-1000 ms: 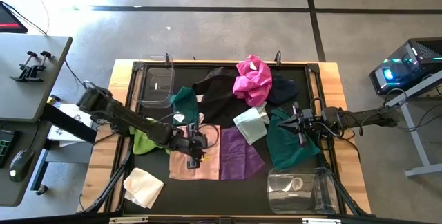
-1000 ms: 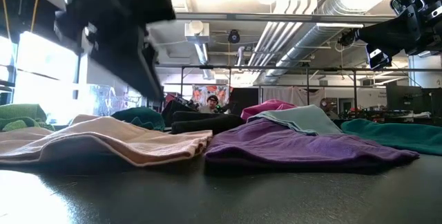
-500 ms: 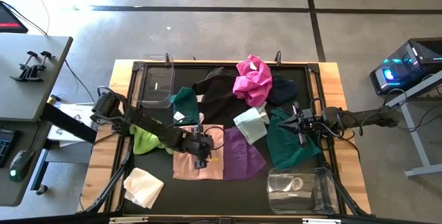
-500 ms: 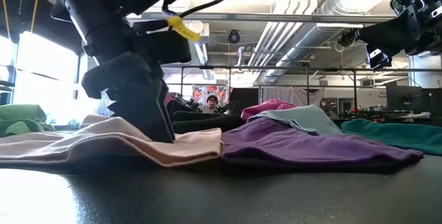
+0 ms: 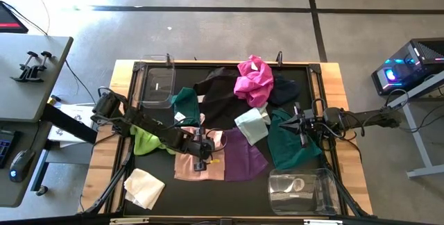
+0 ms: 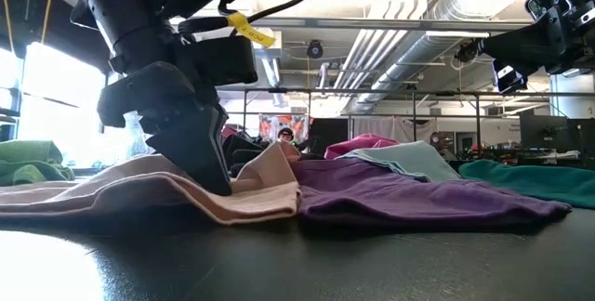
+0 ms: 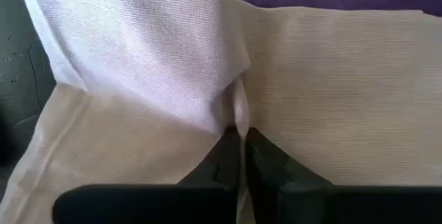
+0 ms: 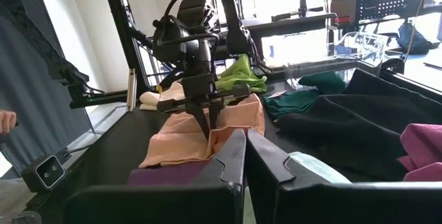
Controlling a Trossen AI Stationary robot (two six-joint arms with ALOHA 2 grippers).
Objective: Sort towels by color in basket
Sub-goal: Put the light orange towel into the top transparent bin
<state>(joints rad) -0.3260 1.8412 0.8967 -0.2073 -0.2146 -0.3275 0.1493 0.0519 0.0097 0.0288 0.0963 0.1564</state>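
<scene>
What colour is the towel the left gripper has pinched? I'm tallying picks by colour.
Peach; the left gripper is shut on the peach towel, clearest in the left wrist view.

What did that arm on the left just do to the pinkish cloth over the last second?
The left gripper came down onto the peach towel with its fingers spread, then pinched shut on a fold of it, bunching the cloth up beside the purple towel. The right gripper stayed shut above the dark teal-green towel, and the other cloths lie as before.
</scene>
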